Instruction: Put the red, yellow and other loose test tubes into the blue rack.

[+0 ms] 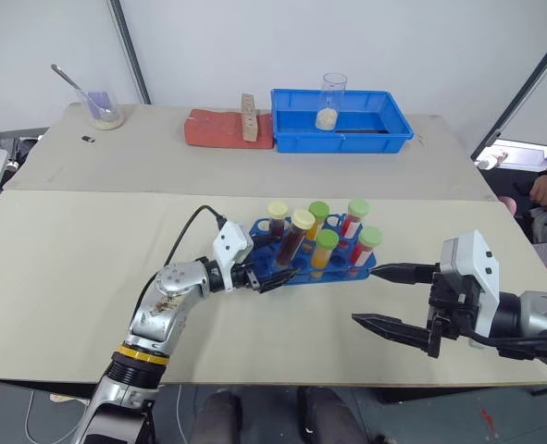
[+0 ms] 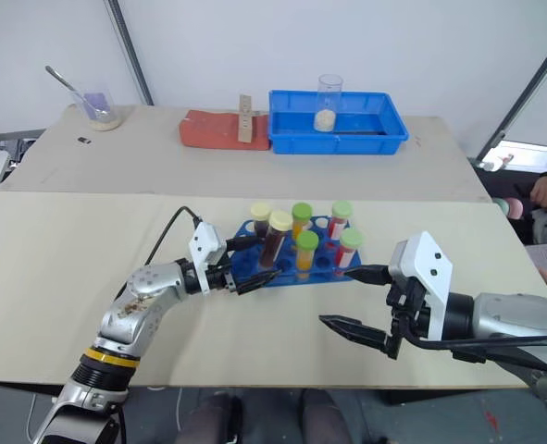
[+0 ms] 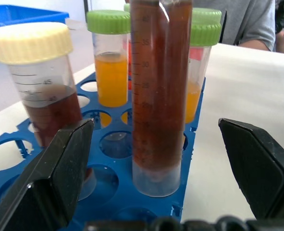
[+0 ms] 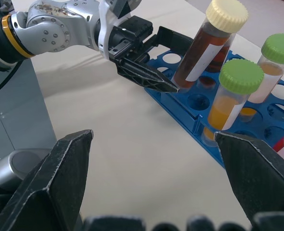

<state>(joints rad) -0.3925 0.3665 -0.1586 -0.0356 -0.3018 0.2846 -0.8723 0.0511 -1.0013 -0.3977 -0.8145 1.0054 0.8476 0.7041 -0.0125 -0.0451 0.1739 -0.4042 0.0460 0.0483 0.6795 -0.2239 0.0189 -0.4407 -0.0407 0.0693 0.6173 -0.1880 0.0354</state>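
Left claw (image 1: pixel 275 274) open around cream-capped brown tube (image 1: pixel 294 242), upright over blue rack (image 1: pixel 361 268)

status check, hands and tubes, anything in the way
Left hand open around the brown tube, not yet seated in the rack. Right hand open, empty, beside the rack. Five tubes racked, nothing in the way.

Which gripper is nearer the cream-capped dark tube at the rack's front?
Left. The left gripper straddles the tube with open jaws; the right gripper hangs open off the rack's other end.
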